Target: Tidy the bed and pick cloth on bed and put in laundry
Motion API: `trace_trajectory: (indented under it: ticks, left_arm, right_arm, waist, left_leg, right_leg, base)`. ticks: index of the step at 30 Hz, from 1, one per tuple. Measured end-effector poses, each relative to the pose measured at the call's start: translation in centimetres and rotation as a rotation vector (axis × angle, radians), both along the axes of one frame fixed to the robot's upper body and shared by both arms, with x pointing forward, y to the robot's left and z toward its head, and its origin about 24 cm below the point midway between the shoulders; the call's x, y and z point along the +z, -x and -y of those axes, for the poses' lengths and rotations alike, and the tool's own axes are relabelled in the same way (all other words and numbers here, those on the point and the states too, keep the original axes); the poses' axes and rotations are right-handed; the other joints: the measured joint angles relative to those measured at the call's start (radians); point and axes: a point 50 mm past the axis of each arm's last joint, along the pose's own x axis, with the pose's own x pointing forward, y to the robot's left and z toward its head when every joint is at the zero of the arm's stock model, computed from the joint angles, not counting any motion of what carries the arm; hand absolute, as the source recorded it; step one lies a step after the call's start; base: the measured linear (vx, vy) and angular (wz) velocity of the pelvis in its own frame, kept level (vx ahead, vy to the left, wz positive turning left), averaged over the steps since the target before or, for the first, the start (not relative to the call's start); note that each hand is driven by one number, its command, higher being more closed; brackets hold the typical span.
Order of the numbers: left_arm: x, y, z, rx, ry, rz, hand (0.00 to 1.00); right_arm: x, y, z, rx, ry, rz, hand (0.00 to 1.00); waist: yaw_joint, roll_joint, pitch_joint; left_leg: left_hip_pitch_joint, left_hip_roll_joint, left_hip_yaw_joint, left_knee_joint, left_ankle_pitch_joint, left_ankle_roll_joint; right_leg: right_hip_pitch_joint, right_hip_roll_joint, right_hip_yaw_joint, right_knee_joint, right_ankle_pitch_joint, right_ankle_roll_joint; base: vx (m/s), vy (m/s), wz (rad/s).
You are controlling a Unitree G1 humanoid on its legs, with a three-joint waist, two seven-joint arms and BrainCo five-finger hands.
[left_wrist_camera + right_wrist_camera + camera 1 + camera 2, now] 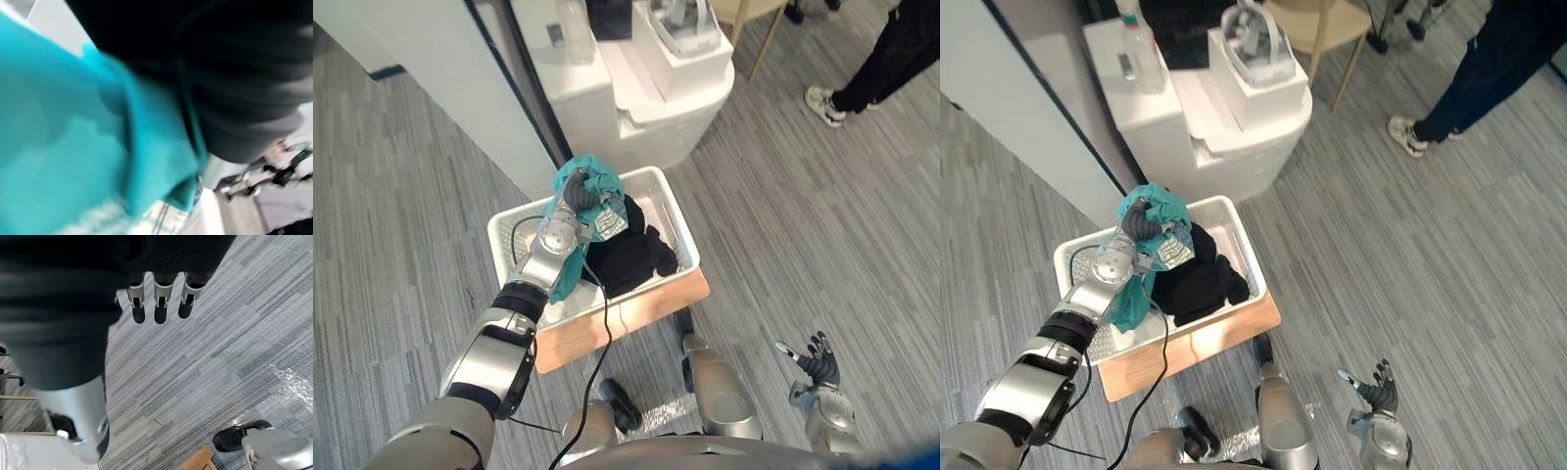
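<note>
Two hands are working at different depths: nearest, the right hand (815, 364) is hanging idle over the grey floor, fingers (155, 308) straight and holding nothing. Farther out, the left hand (579, 199) is reaching over the white laundry basket (680, 227) on its wooden stand (636, 315), the teal cloth (602, 176) bunching over it and hiding its grip, so I cannot tell that. Black clothes (631, 255) are already lying inside, so only letting go seems left here; beyond, a person (824, 106) is standing.

shiny silver-grey arms (494, 357), black bands; left hand (578, 199) has a dark ribbed cover, right hand (817, 364) silver fingers (159, 291), dark tips.
</note>
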Motion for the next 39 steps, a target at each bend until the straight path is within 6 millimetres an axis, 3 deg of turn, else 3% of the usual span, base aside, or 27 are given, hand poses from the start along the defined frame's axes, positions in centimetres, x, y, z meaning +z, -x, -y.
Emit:
trace_trajectory:
  ticks: [8, 15, 18, 20, 23, 27, 29, 35, 38, 39]
  left_arm:
    - [-1.0, 0.4, 1.9, -0.065, 0.118, -0.016, 0.00]
    - [-1.7, 3.2, 3.8, -0.168, 0.227, 0.041, 0.00]
    - [-2.5, 4.3, 4.2, -0.183, 0.331, 0.014, 0.00]
    - [-3.4, 5.4, 4.1, -0.189, 0.445, -0.021, 0.00]
    - [-3.9, 6.7, 3.5, -0.168, 0.556, -0.028, 0.00]
    - [-3.9, 8.4, 2.6, -0.143, 0.676, 0.005, 0.00]
    - [-4.9, 9.8, 2.2, -0.089, 0.777, -0.009, 0.00]
    - [-8.2, 13.2, -0.3, 0.099, 0.840, -0.088, 0.00]
    - [-11.5, 15.9, -1.9, 0.219, 0.880, -0.222, 0.00]
    - [-13.9, 18.1, -2.8, 0.306, 0.885, -0.325, 0.00]
  right_arm:
    - [0.9, -1.1, -0.6, 0.024, 0.013, 0.048, 0.00]
    - [0.7, -1.0, -0.8, 0.034, 0.011, 0.035, 0.00]
    - [0.3, -0.3, -0.4, 0.011, 0.013, 0.012, 0.00]
    - [-0.2, 0.4, -0.2, 0.009, 0.018, -0.024, 0.00]
    - [-1.0, 2.2, 0.0, -0.010, 0.017, -0.084, 0.00]
    - [-1.9, 5.1, 0.5, -0.048, 0.026, -0.164, 0.00]
    - [-2.3, 6.9, 0.9, -0.076, 0.048, -0.224, 0.00]
    - [-3.2, 9.2, 0.5, -0.142, 0.024, -0.292, 0.00]
    - [-3.7, 10.5, 0.6, -0.175, 0.005, -0.333, 0.00]
    - [-3.9, 10.9, 0.6, -0.177, -0.008, -0.344, 0.00]
  waist:
    - [0.004, 0.014, 0.032]
    - [-0.006, 0.029, 0.036]
    - [-0.007, 0.048, 0.024]
    - [-0.004, 0.081, -0.015]
    - [-0.001, 0.105, -0.069]
    - [0.007, 0.107, -0.148]
    - [0.013, 0.109, -0.189]
    - [0.043, 0.099, -0.248]
    - [0.063, 0.097, -0.253]
    - [0.079, 0.095, -0.272]
  left_leg:
    - [-0.032, 0.006, 0.001, 0.020, -0.008, -0.001]
    - [-0.018, -0.009, -0.037, 0.006, 0.007, 0.012]
    - [0.010, -0.016, -0.061, -0.016, 0.017, 0.015]
    - [0.023, -0.024, -0.071, -0.041, 0.024, 0.014]
    - [0.070, -0.031, -0.081, -0.091, 0.039, 0.007]
    - [0.131, -0.040, -0.083, -0.162, 0.062, -0.002]
    - [0.166, -0.041, -0.085, -0.183, 0.065, -0.004]
    - [0.185, -0.047, -0.096, -0.197, 0.069, 0.000]
    - [0.221, -0.049, -0.112, -0.214, 0.077, 0.000]
    - [0.226, -0.049, -0.114, -0.214, 0.077, 0.000]
  right_leg:
    - [-0.034, 0.001, 0.007, 0.016, 0.000, 0.000]
    - [0.007, -0.021, -0.036, 0.001, 0.001, 0.004]
    - [0.048, -0.029, -0.066, -0.018, 0.001, 0.004]
    - [0.070, -0.035, -0.078, -0.045, 0.005, 0.009]
    - [0.119, -0.034, -0.096, -0.072, 0.005, 0.009]
    - [0.173, -0.027, -0.108, -0.109, 0.005, 0.009]
    - [0.206, -0.022, -0.123, -0.119, 0.004, 0.009]
    - [0.225, -0.026, -0.144, -0.120, 0.004, 0.009]
    - [0.264, -0.024, -0.163, -0.121, 0.002, 0.008]
    - [0.270, -0.026, -0.167, -0.122, 0.000, 0.007]
  base:
    - [-0.02, -0.020, -0.03]
    - [-0.02, -0.019, 0.20]
    - [-0.02, -0.021, 0.29]
    - [0.00, -0.022, 0.19]
    - [0.04, -0.010, 0.08]
    - [0.06, -0.022, 0.07]
    - [0.03, -0.006, 0.07]
    - [-0.02, -0.013, 0.06]
    - [-0.07, -0.044, 0.19]
    - [-0.07, -0.042, 0.02]
